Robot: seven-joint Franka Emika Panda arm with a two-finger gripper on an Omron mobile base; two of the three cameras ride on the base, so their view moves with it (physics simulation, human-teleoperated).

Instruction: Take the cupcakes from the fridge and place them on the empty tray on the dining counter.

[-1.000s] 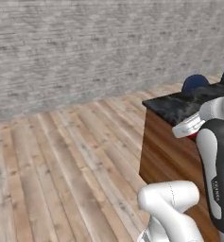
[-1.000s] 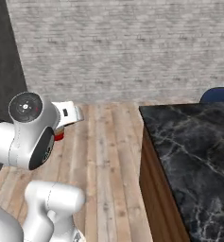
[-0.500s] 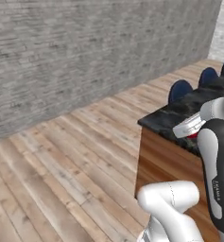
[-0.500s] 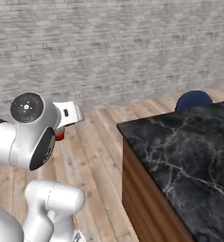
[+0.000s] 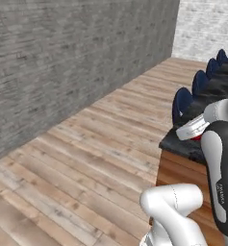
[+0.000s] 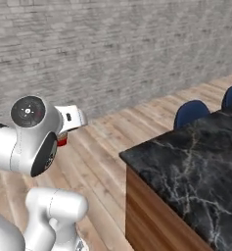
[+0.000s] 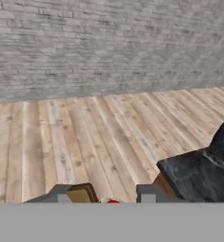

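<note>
You have one cupcake (image 7: 112, 201) sitting between the two finger tips of the gripper (image 7: 108, 194): in the hand view only its pale frosting and red top peek up at the bottom edge, with a finger tip (image 7: 80, 193) close on either side. The jaws stand narrowly apart with the cupcake between them, so it reads as clamped on it, though you cannot see the actual contact. In the right base view a bit of red (image 6: 62, 141) shows just under the white hand, tucked behind the big round joint of the arm (image 6: 30, 135); in the left base view the same red (image 5: 197, 138) shows below the white hand (image 5: 192, 129).

The hand is held out level, well above the floor, and it looks towards the brick wall (image 7: 108, 42). Your dining counter (image 6: 196, 166) lies to the right of the hand in the right base view: a black top with white veins over a warm brown wooden base, its near corner pointing at the robot. In the hand view that same corner (image 7: 193, 177) comes in from the lower right. In the left base view you see the counter's end (image 5: 183, 144) just behind the arm (image 5: 221, 178).

Dark blue chairs (image 5: 183, 103) stand in a row along the far side of the counter, and two of them (image 6: 192, 112) show past its edge in the right base view. The floor (image 5: 96, 158) around you is light wooden planking.
</note>
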